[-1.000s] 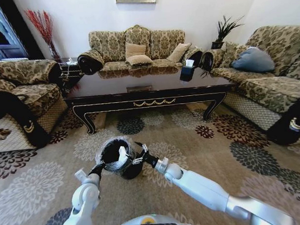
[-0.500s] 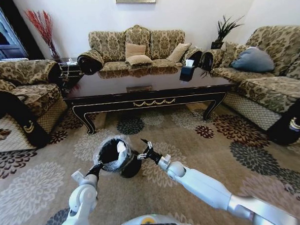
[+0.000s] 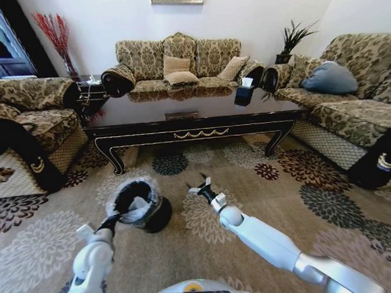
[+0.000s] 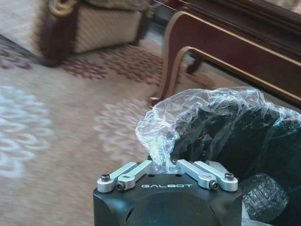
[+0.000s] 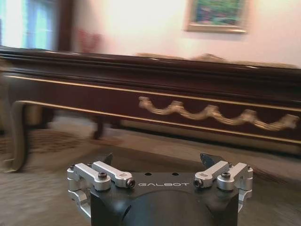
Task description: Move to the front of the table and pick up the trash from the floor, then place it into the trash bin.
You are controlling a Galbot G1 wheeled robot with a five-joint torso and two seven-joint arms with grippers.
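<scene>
The trash bin, black with a crinkled clear liner, rests tilted on the carpet in front of the table. My left gripper is shut on the bin's near rim and liner; in the left wrist view the left gripper pinches the plastic. A ribbed clear plastic bottle, part of the trash, lies inside the bin. My right gripper hovers low over the carpet to the right of the bin, apart from it, open and empty. In the right wrist view the right gripper faces the table's apron.
Patterned sofas ring the table on the left, back and right. A small black tissue box stands on the tabletop. A curved table leg stands close behind the bin. Open carpet spreads to the right.
My right gripper has drawn back from the bin's rim to the right, open. My left arm has shifted left, taking the bin with it.
</scene>
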